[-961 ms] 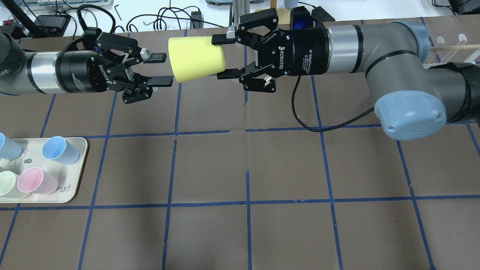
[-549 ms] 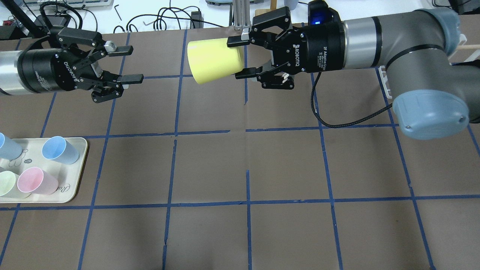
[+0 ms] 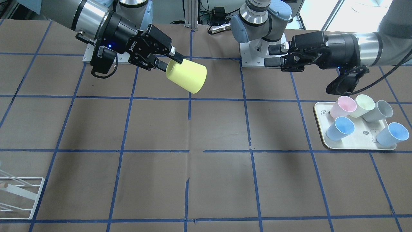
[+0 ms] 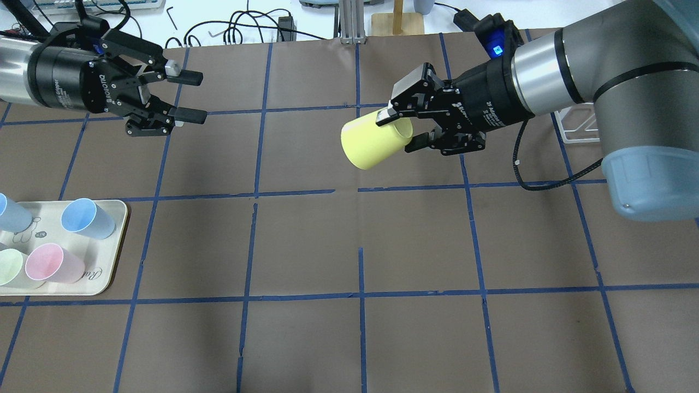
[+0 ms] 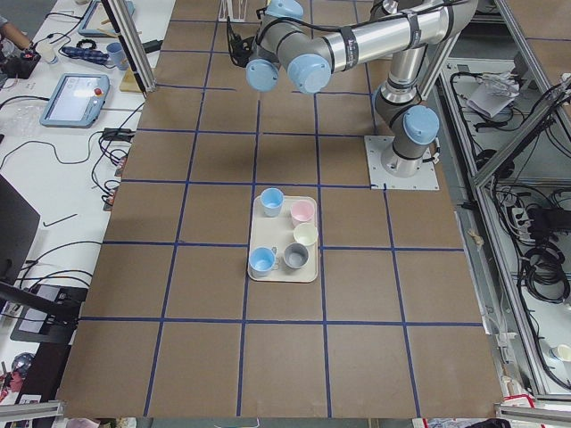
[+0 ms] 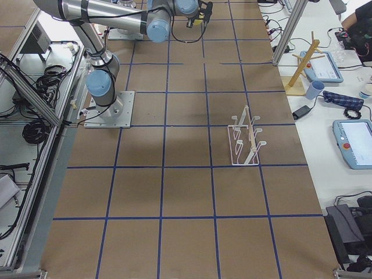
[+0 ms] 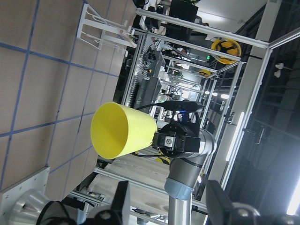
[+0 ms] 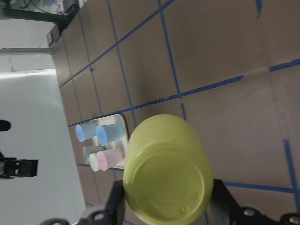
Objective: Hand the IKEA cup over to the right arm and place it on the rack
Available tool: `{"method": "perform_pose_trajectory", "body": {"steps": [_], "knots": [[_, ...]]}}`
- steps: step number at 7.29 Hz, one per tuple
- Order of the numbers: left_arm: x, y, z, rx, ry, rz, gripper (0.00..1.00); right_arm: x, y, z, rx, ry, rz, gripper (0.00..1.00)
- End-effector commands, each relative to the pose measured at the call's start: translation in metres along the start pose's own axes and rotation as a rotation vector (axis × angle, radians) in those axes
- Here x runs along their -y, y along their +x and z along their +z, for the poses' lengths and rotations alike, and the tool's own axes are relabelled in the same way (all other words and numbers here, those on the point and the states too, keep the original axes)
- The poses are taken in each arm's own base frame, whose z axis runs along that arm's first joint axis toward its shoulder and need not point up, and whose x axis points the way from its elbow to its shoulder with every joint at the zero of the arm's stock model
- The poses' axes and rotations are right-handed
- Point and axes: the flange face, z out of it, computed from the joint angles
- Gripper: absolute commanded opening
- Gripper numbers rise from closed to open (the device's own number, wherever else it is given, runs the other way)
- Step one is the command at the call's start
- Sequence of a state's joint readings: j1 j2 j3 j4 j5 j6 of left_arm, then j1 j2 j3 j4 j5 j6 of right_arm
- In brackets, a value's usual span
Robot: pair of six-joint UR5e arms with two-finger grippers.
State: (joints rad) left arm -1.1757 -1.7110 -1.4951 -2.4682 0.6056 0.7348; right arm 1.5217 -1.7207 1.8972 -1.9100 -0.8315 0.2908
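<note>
The bright yellow IKEA cup (image 4: 374, 139) hangs in the air over the table's far middle, lying on its side. My right gripper (image 4: 401, 131) is shut on its base end. The cup also shows in the front view (image 3: 186, 76), in the left wrist view (image 7: 122, 131) and, base first, in the right wrist view (image 8: 166, 171). My left gripper (image 4: 194, 98) is open and empty at the far left, well apart from the cup. The white wire rack (image 4: 573, 128) stands at the right, partly hidden behind my right arm; it shows whole in the right side view (image 6: 247, 142).
A cream tray (image 4: 106, 256) with several pastel cups sits at the left front, also seen in the front view (image 3: 357, 145). A wooden stand (image 4: 397, 16) and cables lie beyond the far table edge. Blue tape lines grid the brown table.
My right gripper has carried the yellow cup to the right and nearer, turning it. My left gripper has drawn back to the left, still open and empty.
</note>
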Motion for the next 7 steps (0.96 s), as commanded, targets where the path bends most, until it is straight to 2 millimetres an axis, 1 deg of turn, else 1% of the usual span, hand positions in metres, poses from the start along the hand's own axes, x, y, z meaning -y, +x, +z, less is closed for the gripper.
{"method": "perform_pose_trajectory", "body": {"steps": [1, 2, 3, 4, 5, 6, 7], "knots": [[0.018, 0.01, 0.03, 0.377, -0.006, -0.004, 0.63, 0.004, 0.023, -0.011, -0.284, 0.097, -0.044, 0.24], [0.022, 0.014, 0.046, 0.536, 0.021, -0.022, 0.67, 0.008, 0.033, -0.015, -0.366, 0.117, -0.059, 0.23], [0.025, 0.014, 0.054, 0.715, 0.063, -0.06, 0.7, 0.016, 0.049, -0.025, -0.482, 0.14, -0.131, 0.22], [0.014, 0.034, 0.056, 0.868, 0.124, -0.052, 0.71, 0.029, 0.068, -0.041, -0.54, 0.154, -0.166, 0.22], [-0.001, 0.05, 0.043, 1.05, 0.21, -0.001, 0.75, 0.049, 0.099, -0.073, -0.603, 0.178, -0.179, 0.22], [-0.009, 0.057, 0.035, 1.133, 0.311, -0.01, 0.79, 0.067, 0.131, -0.097, -0.633, 0.164, -0.24, 0.22], [-0.018, 0.067, 0.032, 1.135, 0.378, -0.038, 0.8, 0.083, 0.145, -0.115, -0.663, 0.16, -0.263, 0.23]]}}
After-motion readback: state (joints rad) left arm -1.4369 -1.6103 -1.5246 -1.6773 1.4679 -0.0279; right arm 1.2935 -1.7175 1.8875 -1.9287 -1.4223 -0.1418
